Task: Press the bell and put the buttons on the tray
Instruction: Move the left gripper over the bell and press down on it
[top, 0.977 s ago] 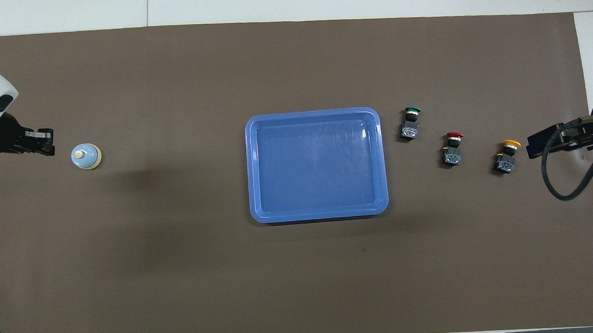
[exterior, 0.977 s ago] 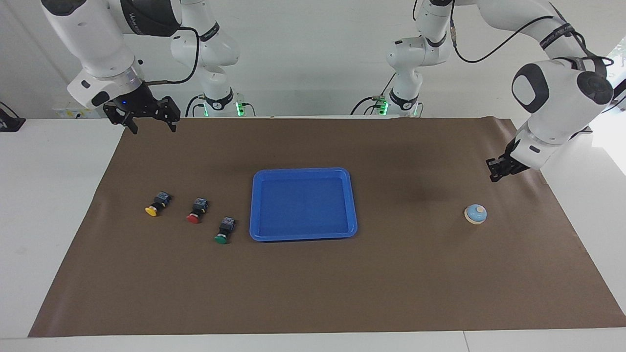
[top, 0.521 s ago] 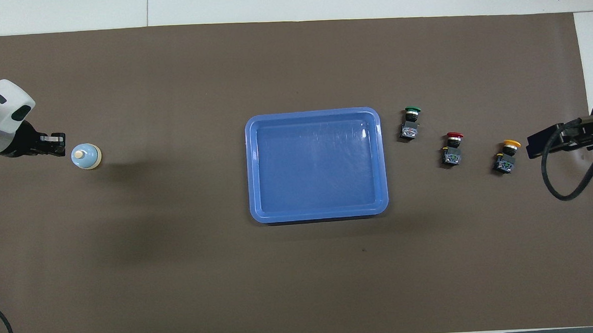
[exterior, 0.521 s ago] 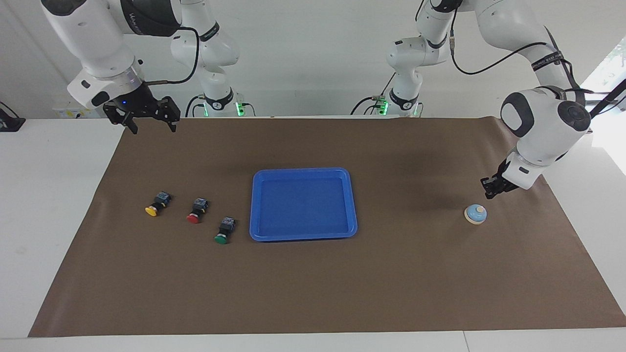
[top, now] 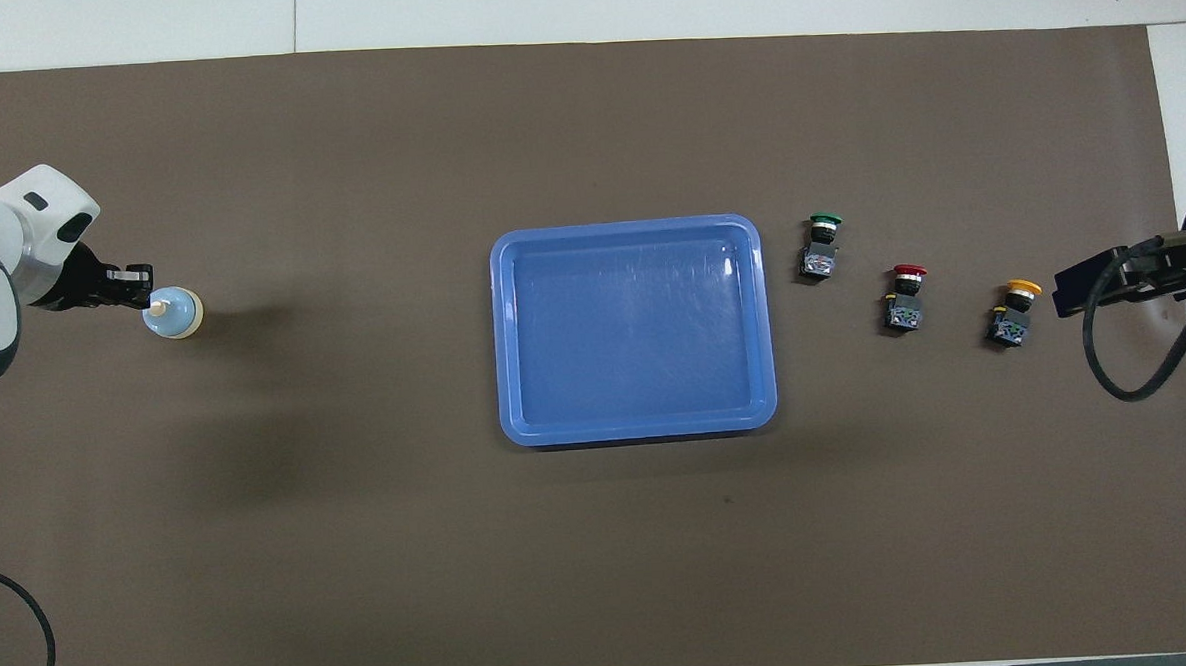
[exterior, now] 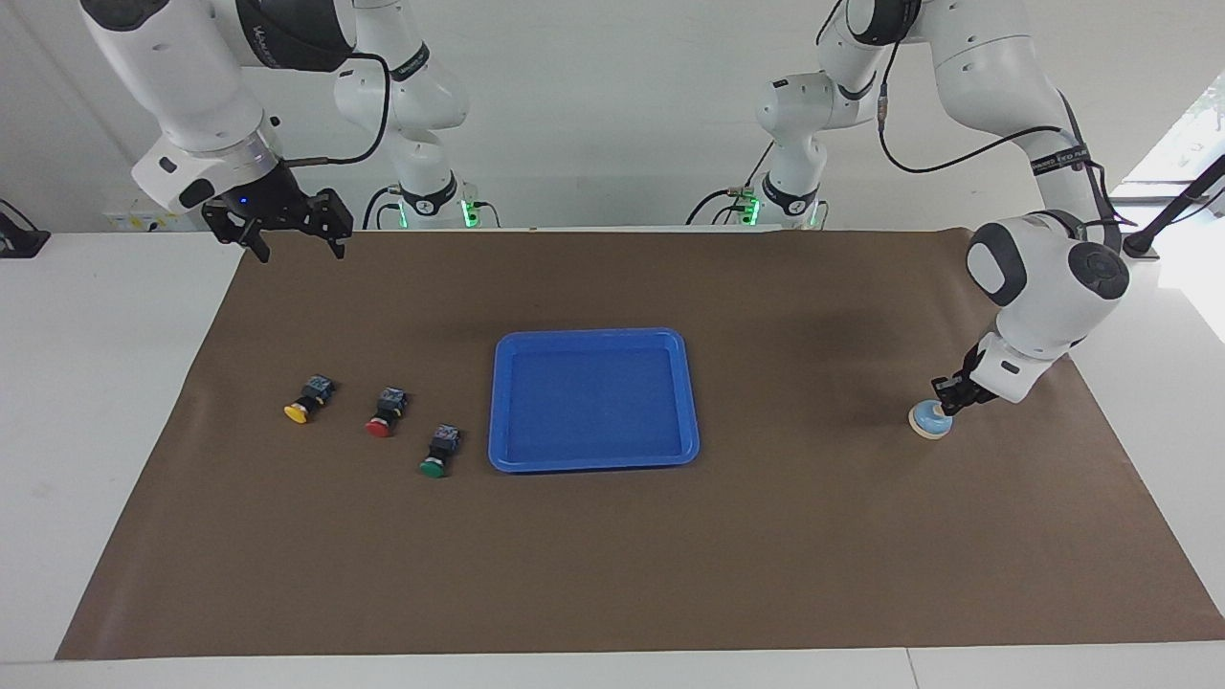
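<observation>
Left gripper (exterior: 947, 397) sits on the bell (exterior: 928, 420) at the left arm's end of the mat, fingers closed, tips at the knob. Right gripper (exterior: 297, 241) waits open, raised. Yellow button (exterior: 304, 402), red button (exterior: 385, 413) and green button (exterior: 439, 452) lie beside the tray (exterior: 593, 463).

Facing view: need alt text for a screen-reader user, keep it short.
The left gripper is down at the top of the light-blue bell at the left arm's end of a brown mat. The right gripper, fingers open, waits in the air above yellow, red and green buttons lying beside an empty blue tray at mid-table.
</observation>
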You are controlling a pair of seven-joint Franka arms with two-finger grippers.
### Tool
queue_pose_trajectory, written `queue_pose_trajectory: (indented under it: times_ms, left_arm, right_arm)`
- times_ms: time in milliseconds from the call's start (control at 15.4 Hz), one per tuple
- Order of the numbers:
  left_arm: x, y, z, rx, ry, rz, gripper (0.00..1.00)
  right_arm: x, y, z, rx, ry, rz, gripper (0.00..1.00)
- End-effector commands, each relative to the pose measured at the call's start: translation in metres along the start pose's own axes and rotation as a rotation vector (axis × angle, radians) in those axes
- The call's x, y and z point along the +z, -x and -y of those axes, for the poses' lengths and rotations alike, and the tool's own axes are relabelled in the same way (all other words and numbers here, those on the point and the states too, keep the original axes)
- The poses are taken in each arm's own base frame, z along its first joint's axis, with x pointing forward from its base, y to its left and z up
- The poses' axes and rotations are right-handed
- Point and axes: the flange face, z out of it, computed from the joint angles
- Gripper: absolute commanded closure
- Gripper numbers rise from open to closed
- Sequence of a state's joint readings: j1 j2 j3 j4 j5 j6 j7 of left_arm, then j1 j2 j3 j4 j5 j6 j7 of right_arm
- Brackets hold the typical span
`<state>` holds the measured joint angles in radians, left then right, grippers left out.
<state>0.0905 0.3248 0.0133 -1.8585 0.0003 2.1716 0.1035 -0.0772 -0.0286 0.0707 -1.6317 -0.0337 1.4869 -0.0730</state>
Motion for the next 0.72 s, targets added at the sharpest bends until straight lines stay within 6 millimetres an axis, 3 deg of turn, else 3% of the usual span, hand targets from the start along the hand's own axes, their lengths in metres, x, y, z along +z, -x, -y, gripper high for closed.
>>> queue_pose_trajectory:
  times_ms: [0, 130, 260, 391, 456, 521, 586, 651]
  left_arm:
    - [0.015, 0.004, 0.007, 0.006, -0.003, -0.021, 1.0]
    - [0.02, 0.008, 0.005, 0.008, -0.002, -0.007, 1.0]
    - [0.012, 0.005, 0.007, 0.006, -0.001, -0.001, 1.0]
    - [-0.021, -0.003, 0.006, 0.009, 0.003, 0.036, 1.0]
    - [-0.043, -0.005, 0.0, 0.017, 0.005, 0.049, 0.95]
    - [-0.063, -0.003, -0.005, 0.02, 0.008, 0.069, 0.64]
    - [-0.083, 0.004, -0.013, 0.032, 0.01, 0.079, 0.06]
    - [-0.097, 0.011, -0.023, 0.041, 0.009, 0.077, 0.0]
  right_arm:
    - [0.0, 0.006, -0.002, -0.016, 0.001, 0.011, 0.0]
    - [0.0, 0.006, -0.002, -0.016, 0.001, 0.011, 0.0]
    - [0.0, 0.006, -0.002, -0.016, 0.001, 0.011, 0.0]
    - [0.0, 0.006, -0.002, -0.016, 0.003, 0.012, 0.0]
    - [0.0, 0.006, -0.002, -0.016, 0.001, 0.011, 0.0]
    - [0.0, 0.006, -0.002, -0.016, 0.001, 0.011, 0.0]
    - [-0.001, 0.006, -0.002, -0.016, 0.003, 0.01, 0.0]
    - [0.0, 0.006, -0.002, -0.016, 0.001, 0.011, 0.0]
